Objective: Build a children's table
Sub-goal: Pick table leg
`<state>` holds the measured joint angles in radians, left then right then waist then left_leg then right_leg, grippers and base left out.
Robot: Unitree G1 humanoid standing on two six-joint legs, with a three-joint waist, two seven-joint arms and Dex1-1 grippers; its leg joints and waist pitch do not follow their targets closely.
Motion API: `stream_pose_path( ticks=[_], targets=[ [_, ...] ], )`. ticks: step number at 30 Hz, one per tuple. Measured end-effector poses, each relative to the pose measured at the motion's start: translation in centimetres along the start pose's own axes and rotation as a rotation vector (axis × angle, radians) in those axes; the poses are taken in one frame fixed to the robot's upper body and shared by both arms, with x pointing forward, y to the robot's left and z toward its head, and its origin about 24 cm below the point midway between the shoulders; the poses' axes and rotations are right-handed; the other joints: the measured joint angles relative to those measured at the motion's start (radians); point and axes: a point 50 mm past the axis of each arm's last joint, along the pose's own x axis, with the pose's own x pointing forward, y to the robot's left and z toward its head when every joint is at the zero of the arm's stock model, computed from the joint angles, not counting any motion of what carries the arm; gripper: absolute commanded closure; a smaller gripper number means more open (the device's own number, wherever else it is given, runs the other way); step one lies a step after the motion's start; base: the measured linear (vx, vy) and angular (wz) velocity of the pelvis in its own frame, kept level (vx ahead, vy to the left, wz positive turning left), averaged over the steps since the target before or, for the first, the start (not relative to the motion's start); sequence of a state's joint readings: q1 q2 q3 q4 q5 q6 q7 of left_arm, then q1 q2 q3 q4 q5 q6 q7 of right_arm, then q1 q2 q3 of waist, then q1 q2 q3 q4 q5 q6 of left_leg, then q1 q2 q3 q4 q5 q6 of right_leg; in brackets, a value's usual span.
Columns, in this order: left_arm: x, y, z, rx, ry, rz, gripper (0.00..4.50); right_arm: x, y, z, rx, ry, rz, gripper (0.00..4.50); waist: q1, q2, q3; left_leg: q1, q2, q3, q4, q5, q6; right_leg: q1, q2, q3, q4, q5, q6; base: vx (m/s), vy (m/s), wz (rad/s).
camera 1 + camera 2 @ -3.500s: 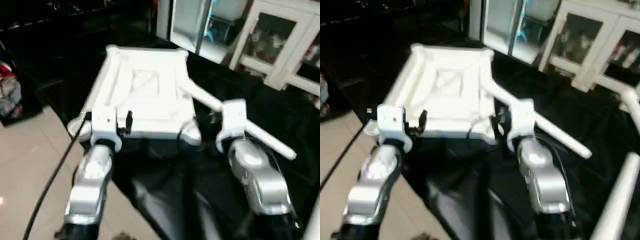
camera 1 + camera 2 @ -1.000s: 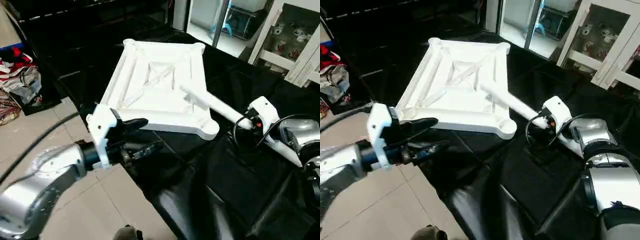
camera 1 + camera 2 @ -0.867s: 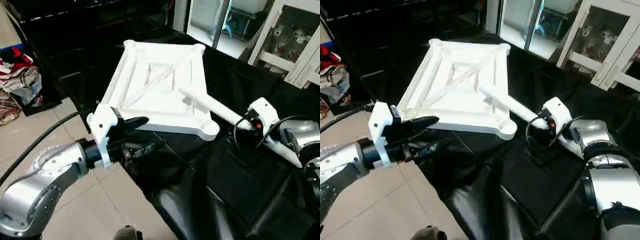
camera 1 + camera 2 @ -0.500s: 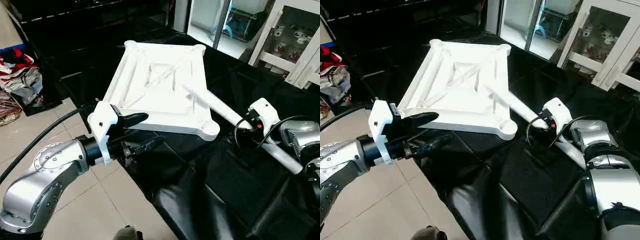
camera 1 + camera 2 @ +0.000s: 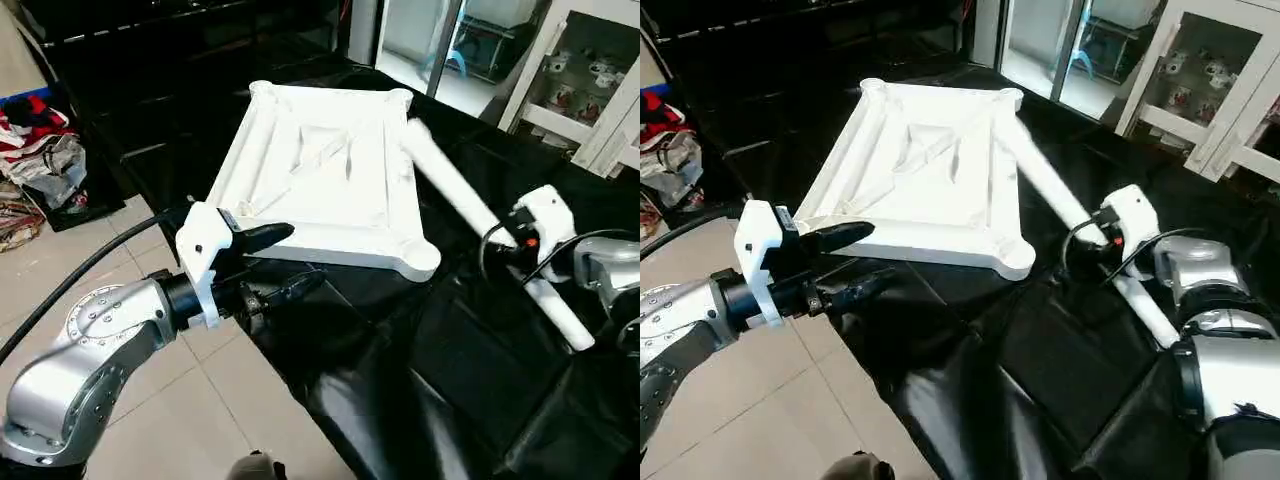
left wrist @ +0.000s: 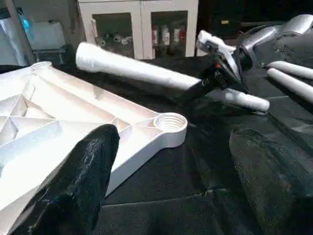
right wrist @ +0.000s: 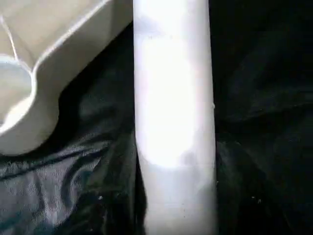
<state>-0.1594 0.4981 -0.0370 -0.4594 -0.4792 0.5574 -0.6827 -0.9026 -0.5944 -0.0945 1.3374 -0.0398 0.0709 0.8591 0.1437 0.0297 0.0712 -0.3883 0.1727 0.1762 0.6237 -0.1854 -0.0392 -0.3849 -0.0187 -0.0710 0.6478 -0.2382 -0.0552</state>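
Tabletop: one. Legs: three – one held, two lying on black cloth. Hands: two.

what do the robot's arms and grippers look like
Both forearms are rounded silver metal shells. The left gripper has two black tapered fingers on a white block mount, with a black cable trailing back. The right gripper has a white housing, looped black cables and a small red spot.

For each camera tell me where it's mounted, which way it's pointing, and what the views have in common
Left and right eye views: on the head, looking forward and down at the upturned tabletop; silver forearms show, left gripper open.
Left wrist view: along its own black fingers toward a corner socket and the right gripper.
Right wrist view: close along the leg that gripper holds.
Shared: all show tabletop, leg and black table cover.
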Motion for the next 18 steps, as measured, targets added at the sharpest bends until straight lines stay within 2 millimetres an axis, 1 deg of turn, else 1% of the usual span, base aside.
stream_pose_path(
  ticks=[3,5,7,9,10,11,12,13,14,15,16,18],
  targets=[
    [0.3,1.0,-0.8,-0.015,0.022,0.111,0.44,-0.4,-0.5,0.7,0.081,-0.109,-0.025,2.99,-0.001,0.000,0.000,0.000,0.000,0.000,0.000,0.001,0.002,0.000,0.000,0.000,0.000,0.000,0.000,0.000,0.000,0.00],
    [0.9,2.2,-1.3,-0.025,0.020,0.239,0.44,-0.5,-0.6,1.8,0.171,-0.237,-0.046,2.99,-0.002,0.000,0.000,-0.001,0.000,0.000,0.000,0.003,0.004,-0.001,0.000,0.000,0.000,0.001,0.002,0.000,0.000,0.00],
    [1.5,3.5,-1.1,-0.049,-0.011,0.363,0.44,-0.1,0.2,4.6,0.249,-0.421,0.002,3.00,-0.010,0.000,0.000,-0.002,0.000,0.001,0.000,0.003,0.005,-0.002,0.000,0.000,0.000,0.003,0.003,0.000,0.000,0.00],
    [2.3,4.0,-0.2,-0.071,-0.072,0.407,0.44,-0.1,2.0,7.6,0.251,-0.582,0.106,3.00,-0.017,-0.002,-0.001,-0.002,0.001,0.001,0.000,0.003,0.005,-0.002,0.000,0.000,0.000,0.003,0.003,0.000,0.000,0.00],
    [2.6,4.0,0.2,-0.075,-0.093,0.405,0.44,-0.2,2.8,8.4,0.245,-0.624,0.145,3.00,-0.016,-0.003,-0.001,-0.002,0.001,0.001,0.000,0.003,0.005,-0.002,0.000,0.000,0.000,0.003,0.004,0.000,0.000,0.00],
    [2.8,4.0,0.5,-0.079,-0.111,0.401,0.44,-0.2,3.6,8.7,0.251,-0.656,0.182,3.00,-0.013,-0.004,-0.002,-0.002,0.001,0.001,0.000,0.003,0.006,-0.002,0.000,-0.001,0.000,0.002,0.004,0.000,0.000,0.00],
    [3.4,3.9,0.9,-0.109,-0.142,0.378,0.44,-0.3,5.1,8.7,0.286,-0.705,0.205,3.00,-0.004,-0.005,-0.003,-0.002,0.001,0.001,-0.001,0.003,0.007,-0.002,0.000,-0.001,-0.001,0.001,0.004,0.000,0.000,0.00],
    [3.7,4.0,1.2,-0.128,-0.163,0.368,0.27,-0.1,6.3,8.7,0.339,-0.748,0.232,3.00,-0.001,-0.005,-0.003,-0.002,0.001,0.001,-0.001,0.002,0.007,-0.002,0.000,-0.001,0.000,0.001,0.005,0.000,0.000,0.00],
    [4.1,4.0,1.3,-0.143,-0.174,0.351,0.16,0.4,7.5,8.5,0.377,-0.749,0.263,3.00,-0.001,-0.003,-0.003,-0.002,0.001,0.001,-0.001,0.002,0.007,-0.003,-0.001,0.000,0.000,0.001,0.005,0.000,0.000,0.00],
    [5.0,3.6,1.7,-0.187,-0.203,0.297,0.16,1.4,8.8,8.4,0.453,-0.742,0.257,3.00,-0.001,-0.003,-0.003,-0.004,0.000,0.002,0.000,0.002,0.007,-0.005,-0.002,0.000,0.000,0.002,0.006,0.000,0.000,0.00],
    [5.7,3.1,1.9,-0.213,-0.221,0.252,0.06,1.9,9.4,8.5,0.495,-0.738,0.239,3.00,0.000,-0.003,-0.003,-0.006,0.000,0.002,0.000,0.003,0.008,-0.006,-0.003,0.000,0.000,0.003,0.006,0.000,0.000,0.00],
    [7.2,1.7,1.9,-0.224,-0.210,0.141,0.03,2.6,10.2,9.2,0.610,-0.757,0.192,3.00,0.002,-0.001,-0.003,-0.009,0.000,0.007,0.000,0.005,0.010,-0.008,-0.005,0.000,0.000,0.004,0.007,0.000,0.000,0.00]
  ],
)
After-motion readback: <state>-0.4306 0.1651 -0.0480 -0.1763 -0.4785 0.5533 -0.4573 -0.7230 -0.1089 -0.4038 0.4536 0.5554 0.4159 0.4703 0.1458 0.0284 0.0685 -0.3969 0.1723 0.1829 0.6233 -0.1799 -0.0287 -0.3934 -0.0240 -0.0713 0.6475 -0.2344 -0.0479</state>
